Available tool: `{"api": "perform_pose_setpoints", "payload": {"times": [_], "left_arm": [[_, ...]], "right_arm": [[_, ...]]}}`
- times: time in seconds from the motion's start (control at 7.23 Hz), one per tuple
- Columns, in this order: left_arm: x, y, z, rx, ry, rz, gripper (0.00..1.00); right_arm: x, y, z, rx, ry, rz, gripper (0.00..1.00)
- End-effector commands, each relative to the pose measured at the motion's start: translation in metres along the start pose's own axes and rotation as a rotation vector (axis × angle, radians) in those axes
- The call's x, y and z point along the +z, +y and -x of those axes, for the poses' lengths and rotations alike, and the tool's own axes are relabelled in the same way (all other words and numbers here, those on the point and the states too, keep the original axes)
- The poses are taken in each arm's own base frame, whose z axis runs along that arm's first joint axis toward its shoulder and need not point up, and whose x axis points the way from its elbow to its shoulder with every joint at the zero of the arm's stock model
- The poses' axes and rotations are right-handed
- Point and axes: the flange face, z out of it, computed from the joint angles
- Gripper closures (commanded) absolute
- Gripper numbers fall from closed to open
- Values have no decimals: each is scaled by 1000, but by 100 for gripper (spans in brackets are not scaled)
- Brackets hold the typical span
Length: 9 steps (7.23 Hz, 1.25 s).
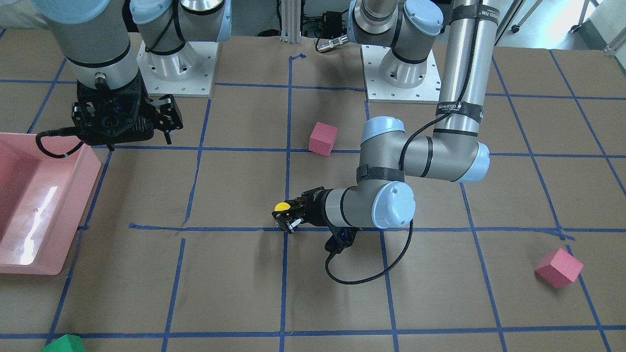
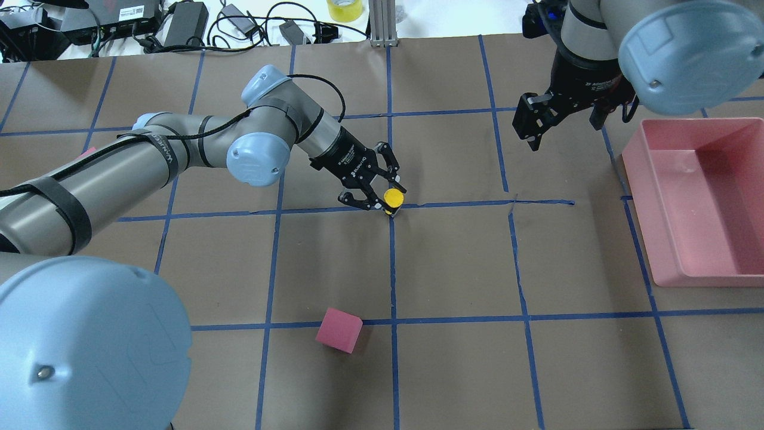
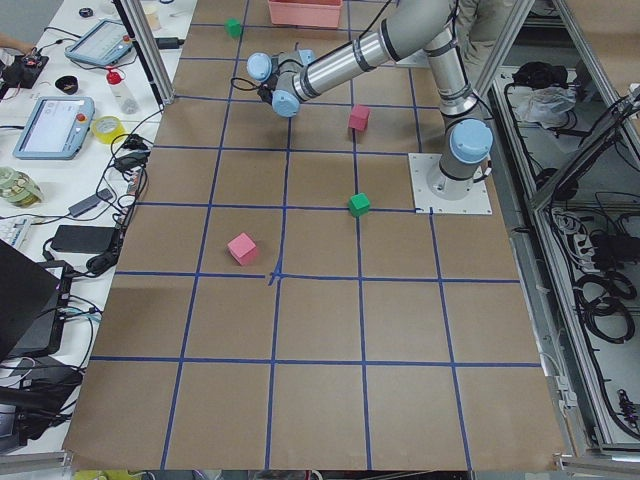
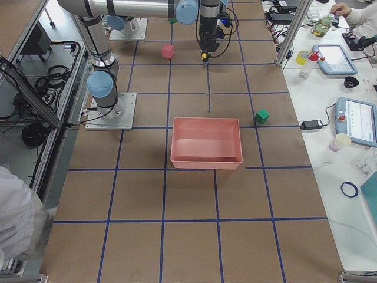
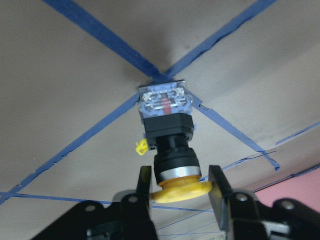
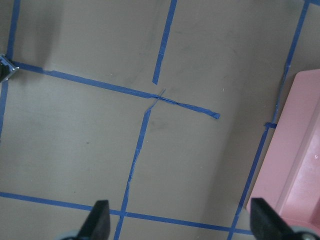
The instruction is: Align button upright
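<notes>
The button (image 5: 167,135) has a round yellow cap (image 2: 393,196), a black body and a silvery-grey base. Its base rests on a blue tape crossing near the table's middle, and its cap points up. My left gripper (image 5: 180,187) reaches in low from the side and is opening around the yellow cap, with a finger (image 5: 144,186) on each side. It also shows in the front view (image 1: 286,215). My right gripper (image 6: 180,220) is open and empty. It hangs above the table near the pink bin (image 2: 632,179), far from the button.
One pink foam cube (image 2: 339,329) lies on the robot's side of the button. Another pink cube (image 1: 559,267) lies far out on the robot's left. A green cube (image 1: 63,343) sits at the far table edge near the bin. Cables and gear (image 2: 179,21) line the far edge.
</notes>
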Motion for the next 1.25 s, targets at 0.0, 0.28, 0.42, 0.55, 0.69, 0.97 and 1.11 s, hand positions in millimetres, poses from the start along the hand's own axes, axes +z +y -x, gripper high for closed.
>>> {"api": "perform_pose_setpoints", "payload": {"times": [0.0,0.28,0.42,0.55,0.69,0.97,1.11], "left_arm": [[-5,2,-4,15,8,-5,0],[-70,11,-11,76,7,-182,0],[-118,18,-10,106,-9,-299,0],[-149,40,-7,218,-58,-388,0],[-175,57,4,351,-143,-438,0],[-225,100,41,583,-432,-541,0],[-248,131,54,674,-507,-587,0]], "right_arm": [[-1,0,0,2,0,-1,0],[0,-4,2,2,-15,-19,0],[1,-4,2,0,-17,-18,0],[0,-5,4,2,-40,-24,0],[0,-7,9,17,-87,-33,0],[1,-7,9,101,-89,-25,0],[-2,-5,7,103,-70,-28,0]]}}
